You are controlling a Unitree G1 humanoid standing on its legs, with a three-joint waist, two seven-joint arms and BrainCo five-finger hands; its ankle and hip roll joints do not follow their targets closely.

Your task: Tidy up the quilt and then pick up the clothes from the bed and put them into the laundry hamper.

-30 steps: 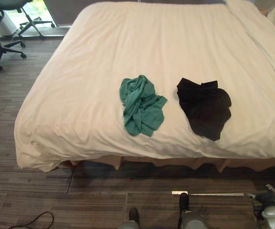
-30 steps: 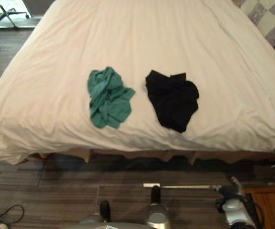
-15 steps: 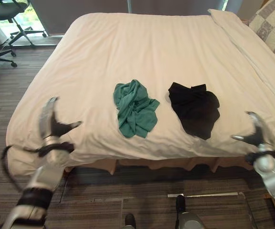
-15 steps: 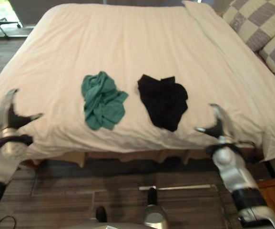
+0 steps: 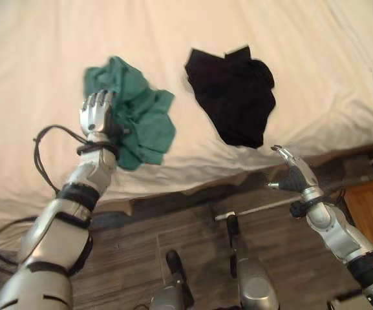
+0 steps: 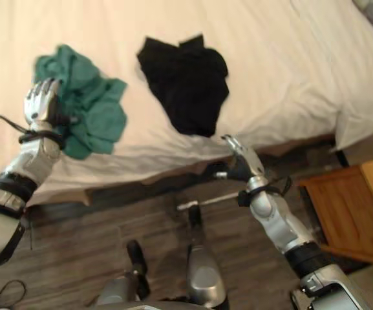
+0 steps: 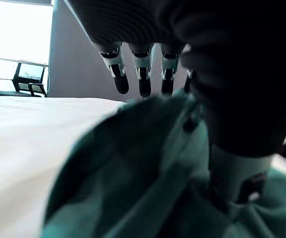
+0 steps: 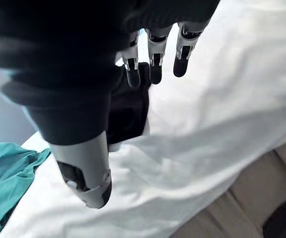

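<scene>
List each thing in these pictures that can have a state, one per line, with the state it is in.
Green garment: crumpled on the quilt, left hand over it.
Black garment: crumpled, lying free on the quilt.
Quilt: spread over the bed, lightly wrinkled.
Left hand: open, fingers straight above the green garment.
Right hand: open, off the bed's edge, holding nothing.

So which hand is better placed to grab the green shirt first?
Left. The left hand is already over the green shirt, fingers open above the cloth. The right hand hangs off the bed's edge, below the black garment.
</scene>
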